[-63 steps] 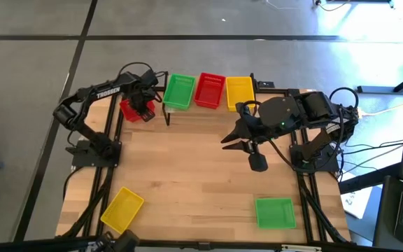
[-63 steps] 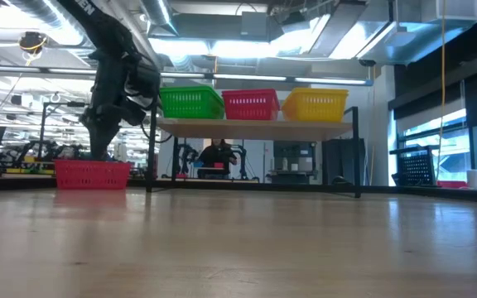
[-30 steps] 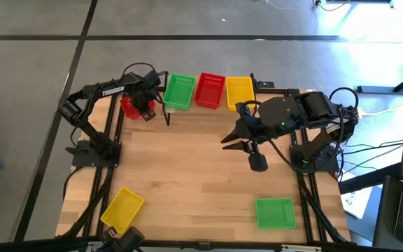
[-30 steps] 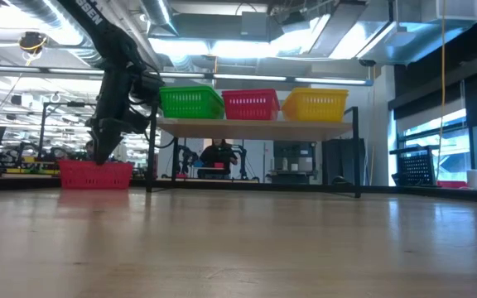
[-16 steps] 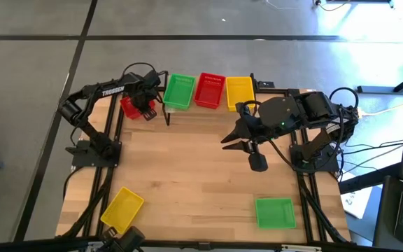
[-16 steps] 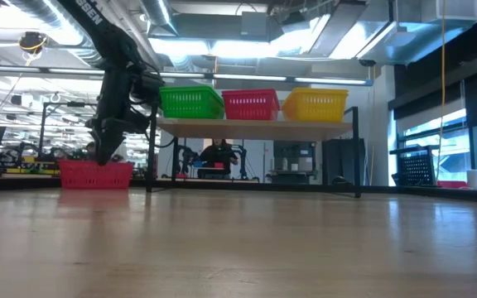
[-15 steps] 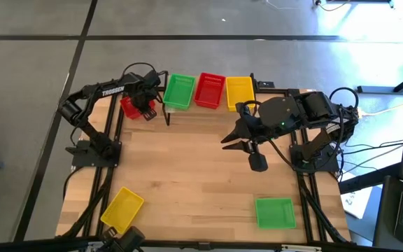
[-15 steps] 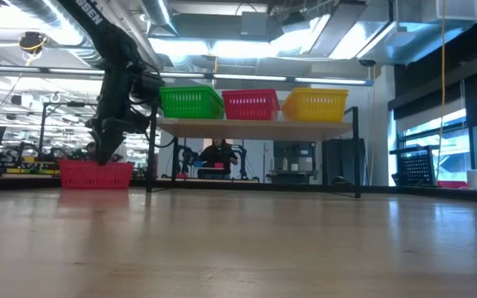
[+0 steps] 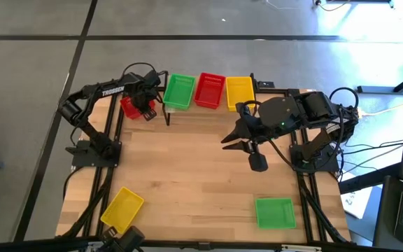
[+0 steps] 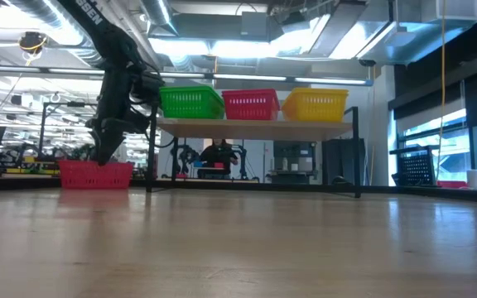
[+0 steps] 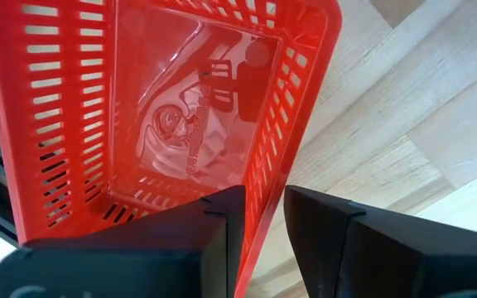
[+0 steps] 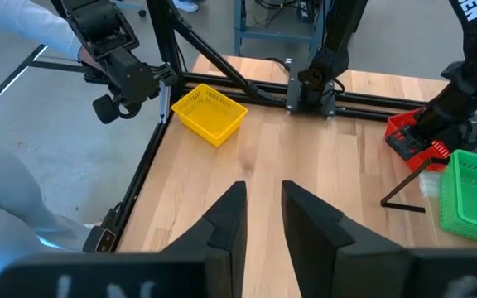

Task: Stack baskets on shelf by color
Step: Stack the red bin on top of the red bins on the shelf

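Note:
A red basket [image 9: 131, 109] [image 10: 95, 175] stands on its bottom on the table, left of the shelf [image 10: 255, 124]. My left gripper [image 9: 143, 106] [image 11: 263, 219] is part open astride its wall from above. On the shelf's plank stand a green basket [image 9: 179, 91], a red basket [image 9: 210, 89] and a yellow basket [image 9: 239, 89], side by side. A yellow basket [image 9: 122, 208] lies near the table's near left corner and a green basket [image 9: 275, 212] near its near right corner. My right gripper [image 9: 231, 145] [image 12: 263, 194] hangs open over the table's right middle, touching nothing. My left gripper is astride one mesh side wall [image 11: 265, 194] of the red basket, the wall toward the shelf. One finger [image 11: 222, 219] is inside the basket and the other [image 11: 317, 219] outside, not yet closed on the wall. The fingers point down from above. The basket sits level with its bottom on the table.
The shelf's thin black leg [image 9: 167, 115] stands close to the right of the red basket on the table. Black frame rails run along the table's left and right edges. Bare wood spreads across the table's middle. A person [image 10: 219, 154] sits far behind the shelf.
In the last second nothing has visibly moved. Before that, my left gripper shifted a little toward the shelf and the far edge, and the red basket slid slightly the same way along the table.

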Tool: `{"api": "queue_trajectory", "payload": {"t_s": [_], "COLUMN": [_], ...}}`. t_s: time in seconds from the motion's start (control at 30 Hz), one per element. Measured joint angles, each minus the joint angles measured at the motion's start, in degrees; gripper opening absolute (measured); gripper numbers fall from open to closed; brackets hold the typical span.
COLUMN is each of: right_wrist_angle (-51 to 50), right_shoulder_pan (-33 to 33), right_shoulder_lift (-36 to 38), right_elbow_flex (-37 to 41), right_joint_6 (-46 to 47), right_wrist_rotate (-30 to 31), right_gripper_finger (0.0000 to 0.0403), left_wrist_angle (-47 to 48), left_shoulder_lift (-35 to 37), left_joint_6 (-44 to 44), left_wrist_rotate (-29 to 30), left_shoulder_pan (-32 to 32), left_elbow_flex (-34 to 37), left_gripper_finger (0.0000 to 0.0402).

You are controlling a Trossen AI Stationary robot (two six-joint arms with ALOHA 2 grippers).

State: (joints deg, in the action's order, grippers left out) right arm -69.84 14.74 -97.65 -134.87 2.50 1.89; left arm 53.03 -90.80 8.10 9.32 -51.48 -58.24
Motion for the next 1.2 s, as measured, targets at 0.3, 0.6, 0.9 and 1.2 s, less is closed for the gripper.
{"api": "queue_trajectory", "payload": {"t_s": [0.3, 0.6, 0.9, 1.2], "right_wrist_angle": [-1.0, -1.0, -1.0, -1.0], "right_shoulder_pan": [0.0, 0.0, 0.0, 0.0], "right_shoulder_lift": [0.0, 0.0, 0.0, 0.0], "right_elbow_flex": [0.0, 0.0, 0.0, 0.0], "right_joint_6": [0.2, 0.2, 0.0, 0.1], "right_wrist_rotate": [0.0, 0.0, 0.0, 0.0], "right_gripper_finger": [0.0074, 0.0074, 0.0074, 0.0074], "left_wrist_angle": [0.0, 0.1, 1.8, 11.4], "left_shoulder_lift": [-4.2, -5.4, -4.0, 4.8], "left_joint_6": [0.0, 0.0, -0.7, -3.2], "left_wrist_rotate": [-2.6, -1.9, -0.8, -0.8], "left_shoulder_pan": [0.0, 0.5, 0.5, 1.5], "left_elbow_flex": [0.0, 0.0, 0.0, 0.0], "left_gripper_finger": [0.0078, 0.0041, 0.0002, 0.0]}}
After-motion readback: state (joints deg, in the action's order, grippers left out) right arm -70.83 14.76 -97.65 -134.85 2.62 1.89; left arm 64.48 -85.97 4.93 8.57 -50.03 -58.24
